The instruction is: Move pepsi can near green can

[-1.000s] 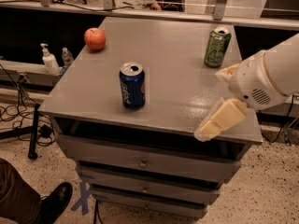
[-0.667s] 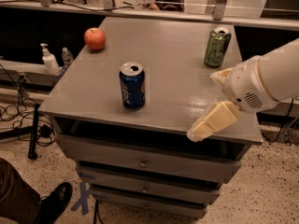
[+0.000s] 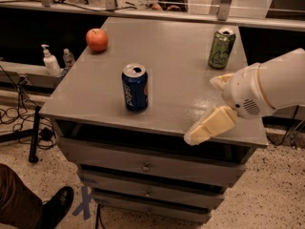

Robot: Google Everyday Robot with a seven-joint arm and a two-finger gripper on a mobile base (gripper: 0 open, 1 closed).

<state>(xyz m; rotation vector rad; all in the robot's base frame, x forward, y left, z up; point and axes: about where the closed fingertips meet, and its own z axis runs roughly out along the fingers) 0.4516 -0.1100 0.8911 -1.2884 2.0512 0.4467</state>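
Note:
The pepsi can (image 3: 135,88), dark blue with white lettering and a silver top, stands upright near the front middle of the grey cabinet top (image 3: 176,51). The green can (image 3: 221,48) stands upright at the back right. My gripper (image 3: 200,109) comes in from the right on a white arm, at the front right edge of the top. It is to the right of the pepsi can and apart from it. Its two cream fingers (image 3: 209,126) are spread wide and hold nothing.
A red apple (image 3: 96,39) sits at the back left of the top. Drawers (image 3: 147,166) are below. A soap dispenser (image 3: 49,61) stands on a ledge to the left. A person's shoe (image 3: 57,206) is at bottom left.
My gripper has shifted a little to the left, toward the pepsi can. The cans and the apple have not moved.

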